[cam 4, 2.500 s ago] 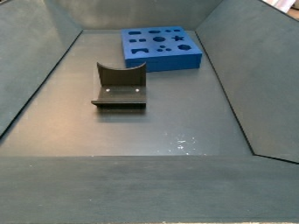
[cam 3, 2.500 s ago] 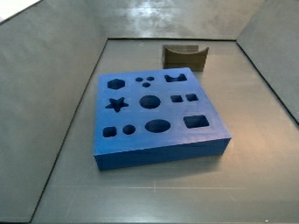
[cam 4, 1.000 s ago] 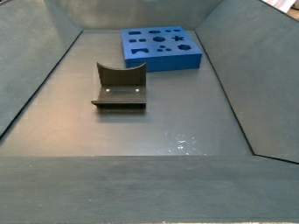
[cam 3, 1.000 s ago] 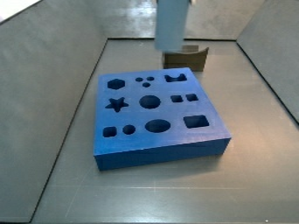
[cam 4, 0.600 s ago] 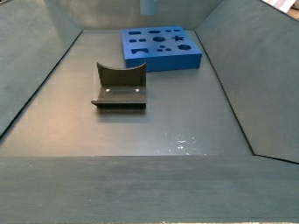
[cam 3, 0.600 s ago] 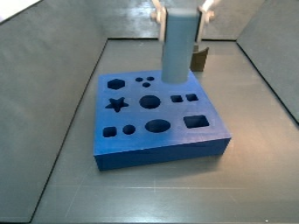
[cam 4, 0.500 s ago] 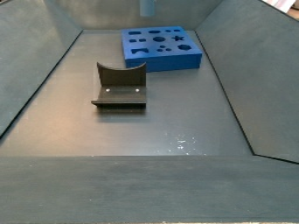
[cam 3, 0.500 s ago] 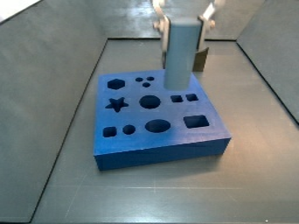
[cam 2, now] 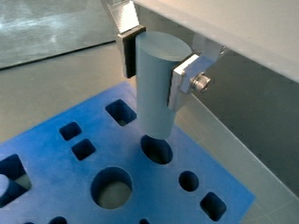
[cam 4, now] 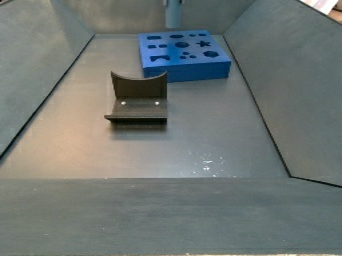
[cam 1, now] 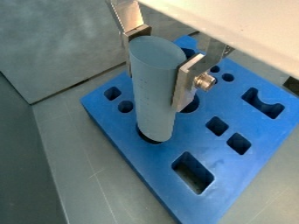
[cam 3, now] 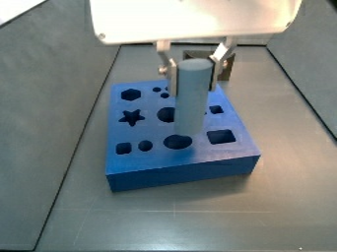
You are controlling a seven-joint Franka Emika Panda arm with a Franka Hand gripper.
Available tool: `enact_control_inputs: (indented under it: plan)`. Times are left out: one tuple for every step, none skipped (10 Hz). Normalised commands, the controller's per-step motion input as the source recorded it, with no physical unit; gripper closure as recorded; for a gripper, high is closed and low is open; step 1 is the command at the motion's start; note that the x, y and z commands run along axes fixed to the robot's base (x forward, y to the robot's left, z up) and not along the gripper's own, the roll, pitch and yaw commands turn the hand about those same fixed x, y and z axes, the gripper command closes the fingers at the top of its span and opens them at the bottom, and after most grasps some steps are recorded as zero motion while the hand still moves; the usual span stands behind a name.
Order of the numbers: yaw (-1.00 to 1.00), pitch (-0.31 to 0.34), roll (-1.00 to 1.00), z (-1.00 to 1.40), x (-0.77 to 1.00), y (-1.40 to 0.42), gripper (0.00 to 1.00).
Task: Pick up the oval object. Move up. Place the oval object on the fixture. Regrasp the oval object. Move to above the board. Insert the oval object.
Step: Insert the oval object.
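The oval object (cam 1: 155, 87), a tall pale grey-blue peg, stands upright between my gripper's (cam 1: 156, 63) silver fingers, which are shut on its upper part. Its lower end hangs at a dark hole (cam 2: 162, 152) in the blue board (cam 1: 263, 131); I cannot tell whether it has entered the hole. In a side view the gripper (cam 3: 194, 61) and the oval object (cam 3: 195, 94) stand over the middle of the board (cam 3: 184, 172). The dark fixture (cam 4: 136, 100) sits on the floor, apart from the board (cam 4: 187, 68).
Grey walls slope up round the floor on all sides. The board's top has several other cut-outs, among them a star (cam 3: 132, 118) and a hexagon (cam 3: 129, 94). The gripper's white body (cam 3: 191, 20) fills the upper part of a side view.
The gripper has come down toward the board with the oval object in it. Its white body now shows in a side view. The board and fixture have not moved.
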Motion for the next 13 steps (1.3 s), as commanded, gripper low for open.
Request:
enact_control_inputs:
  plan:
    - [0.0, -0.164, 0.14, -0.22, -0.31, -0.18, 1.0]
    - [-0.09, -0.131, 0.22, -0.21, -0.25, -0.21, 1.0]
    - [0.0, -0.074, 0.03, 0.0, 0.0, -0.03, 1.0]
    - [-0.07, 0.0, 0.1, -0.13, 0.0, 0.15, 1.0]
    - [-0.12, 0.0, 0.15, -0.23, 0.0, 0.24, 1.0]
    - [-0.03, 0.0, 0.01, 0.0, 0.0, 0.0, 1.0]
    - [0.0, -0.09, 0.0, -0.28, 0.13, -0.02, 1.0]
    - [-0.05, -0.096, 0.12, -0.52, 0.1, -0.09, 1.0]
    - [0.0, 0.0, 0.02, 0.0, 0.0, 0.0, 1.0]
    - [0.0, -0.003, 0.12, -0.27, 0.0, 0.0, 1.0]
    - [0.0, -0.026, 0.09, -0.18, 0.0, -0.04, 1.0]
    - [0.0, 0.0, 0.0, -0.02, 0.0, 0.0, 1.0]
    - [0.0, 0.0, 0.06, -0.15, 0.0, 0.0, 1.0]
